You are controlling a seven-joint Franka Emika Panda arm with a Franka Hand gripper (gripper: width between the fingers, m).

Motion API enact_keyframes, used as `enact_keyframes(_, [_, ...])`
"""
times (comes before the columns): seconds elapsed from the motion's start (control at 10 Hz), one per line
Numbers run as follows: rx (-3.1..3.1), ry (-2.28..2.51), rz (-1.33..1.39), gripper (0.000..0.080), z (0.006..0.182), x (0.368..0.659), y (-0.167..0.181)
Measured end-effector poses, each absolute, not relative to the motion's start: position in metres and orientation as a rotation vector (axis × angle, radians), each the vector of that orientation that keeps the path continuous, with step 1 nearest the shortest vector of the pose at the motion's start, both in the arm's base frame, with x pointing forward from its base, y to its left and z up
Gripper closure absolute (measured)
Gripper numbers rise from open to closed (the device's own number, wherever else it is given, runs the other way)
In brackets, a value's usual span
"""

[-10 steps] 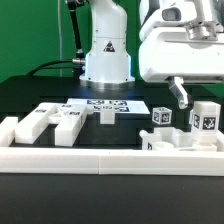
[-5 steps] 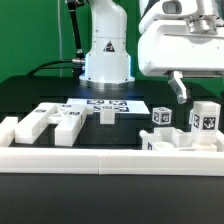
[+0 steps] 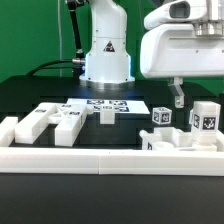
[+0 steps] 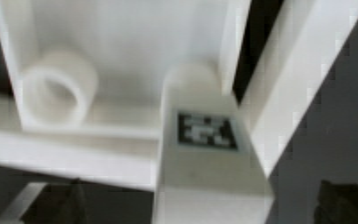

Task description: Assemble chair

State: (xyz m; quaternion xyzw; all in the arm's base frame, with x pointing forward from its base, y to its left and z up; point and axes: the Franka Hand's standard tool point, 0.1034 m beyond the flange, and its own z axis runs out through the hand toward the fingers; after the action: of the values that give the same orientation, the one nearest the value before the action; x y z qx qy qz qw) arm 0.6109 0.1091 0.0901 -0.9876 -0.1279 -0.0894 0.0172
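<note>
My pincer [image 3: 177, 100] hangs with its jaws wide apart and holds nothing. In the exterior view I can see only one light grey finger of it, just above the pieces at that view's right.

The chair [image 3: 185, 128] is not yet built. It lies as loose white pieces on the black tabletop [image 3: 30, 95]. One group is under my pincer. A second group of pieces [image 3: 45, 122] lies well apart from it, at the exterior view's left. Both groups are behind the low white border rail [image 3: 100, 155].

I judge that the step in hand is to take one piece from the group below me. The wrist view shows a tagged bar [image 4: 206, 130] very near, crossing in front of a slab with a round hole [image 4: 55, 88], so the pieces stand close together. To do it well, I should center the jaws over one piece only and put the fingers on two flat, parallel sides. I should go down straight and close slowly. If a finger catches a neighbour, that piece may tip or slide.

I can read no words anywhere. The tags on the pieces and on the marker board [image 3: 105, 103] are only black-and-white square patterns. The robot base [image 3: 105, 50] has a small triangle sign, too small to read.
</note>
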Motion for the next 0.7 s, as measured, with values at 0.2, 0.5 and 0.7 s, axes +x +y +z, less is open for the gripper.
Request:
enact_keyframes(0.2, [-3.08,-0.4,-0.016,0.015,0.083,0.604,0.108])
enact_keyframes(0.5, [-3.077,-0.4,0.05,0.015,0.085,0.615,0.111])
enact_keyframes(0.7, [-3.076,-0.406,0.035,0.015,0.089,0.62,0.11])
